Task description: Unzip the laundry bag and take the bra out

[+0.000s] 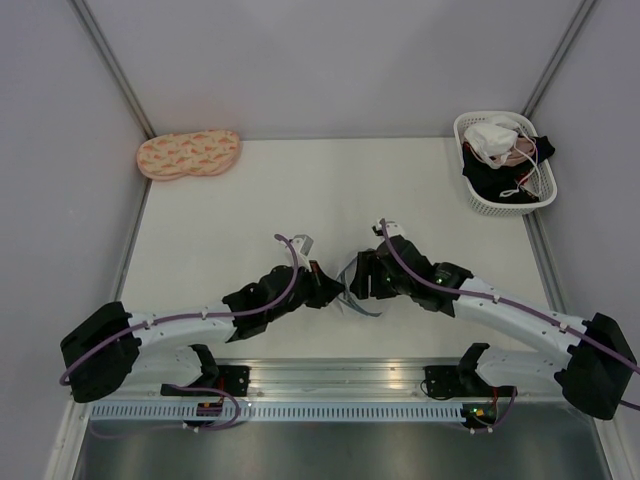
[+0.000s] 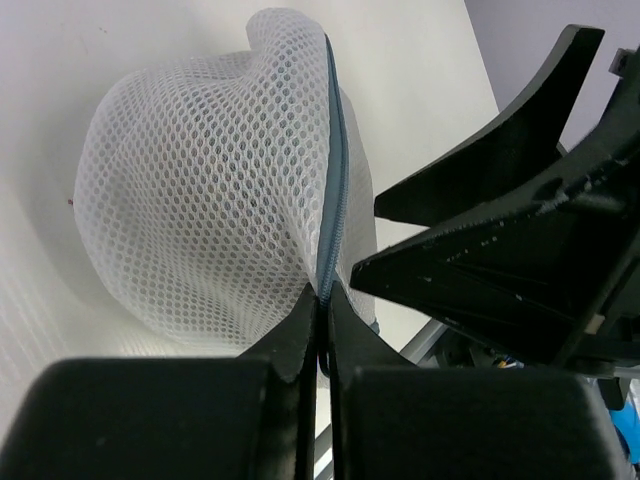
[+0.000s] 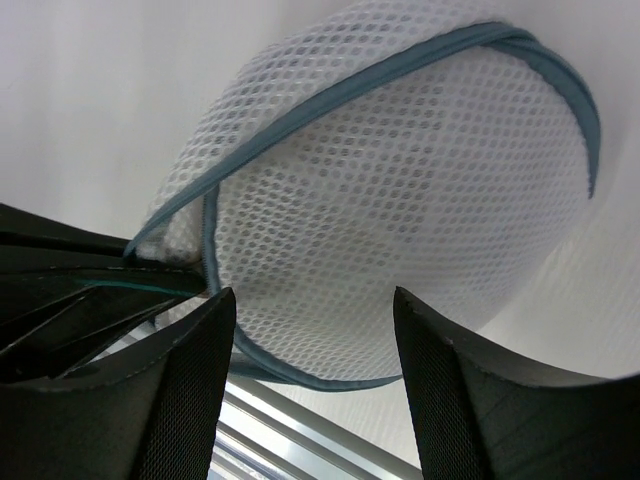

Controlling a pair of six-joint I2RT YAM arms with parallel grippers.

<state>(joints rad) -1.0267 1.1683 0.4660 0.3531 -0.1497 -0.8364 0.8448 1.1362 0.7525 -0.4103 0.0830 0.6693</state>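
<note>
White surface [image 1: 300,190] carried the work, with pale walls [image 1: 330,60] behind. The laundry bag [image 2: 220,200] sat between the two end effectors. Its mesh dome was apparently unopened, and its blue-grey rim [image 2: 336,150] ran down into the left end effector [image 2: 320,305], which was clenched on a fold of that rim. The right end effector [image 3: 312,300] stood released, fingers [image 3: 190,400] spread either side of the bag's lower edge without gripping. No zip pull could be made out, and the bra did not show through the mesh. Done well, the left would serve as a firm anchor. The right would find the pull along the rim, close on the tab alone rather than mesh, and draw it along the curve, away from the left's pinch.
</note>
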